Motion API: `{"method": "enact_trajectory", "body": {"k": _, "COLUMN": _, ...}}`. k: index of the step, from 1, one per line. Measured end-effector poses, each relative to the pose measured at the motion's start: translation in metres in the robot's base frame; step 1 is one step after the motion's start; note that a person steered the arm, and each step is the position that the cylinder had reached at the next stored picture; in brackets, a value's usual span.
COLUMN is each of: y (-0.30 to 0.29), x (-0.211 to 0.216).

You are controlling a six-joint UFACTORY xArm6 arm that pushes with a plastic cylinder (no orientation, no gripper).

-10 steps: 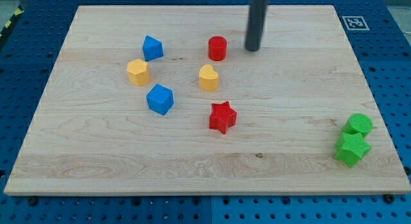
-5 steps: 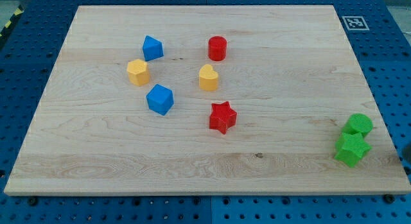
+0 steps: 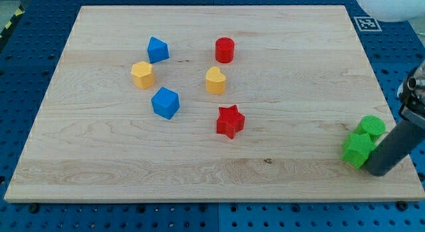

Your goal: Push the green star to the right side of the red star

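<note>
The green star (image 3: 357, 148) lies near the board's right edge, low in the view, touching a green cylinder (image 3: 372, 126) just above and right of it. My tip (image 3: 378, 171) stands against the green star's lower right side, partly covering it. The red star (image 3: 230, 121) lies near the board's middle, far to the left of the green star.
A red cylinder (image 3: 225, 50) and a yellow heart (image 3: 215, 80) lie above the red star. A blue cube (image 3: 165, 102), a yellow hexagon (image 3: 142, 74) and a blue block (image 3: 157, 50) lie to the left. The wooden board (image 3: 305, 66) ends just right of the green blocks.
My rod left its place beside the red cylinder, went out of view, and now stands at the green star's lower right. The green star has shifted slightly left.
</note>
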State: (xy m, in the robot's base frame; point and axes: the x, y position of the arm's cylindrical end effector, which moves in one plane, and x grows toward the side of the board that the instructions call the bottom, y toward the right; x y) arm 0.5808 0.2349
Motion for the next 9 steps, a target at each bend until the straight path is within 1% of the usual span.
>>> {"method": "enact_trajectory", "body": {"k": 2, "y": -0.003, "x": -0.022}}
{"method": "enact_trajectory", "body": {"k": 7, "y": -0.071, "x": -0.077}}
{"method": "enact_trajectory", "body": {"k": 9, "y": -0.084, "x": -0.08}}
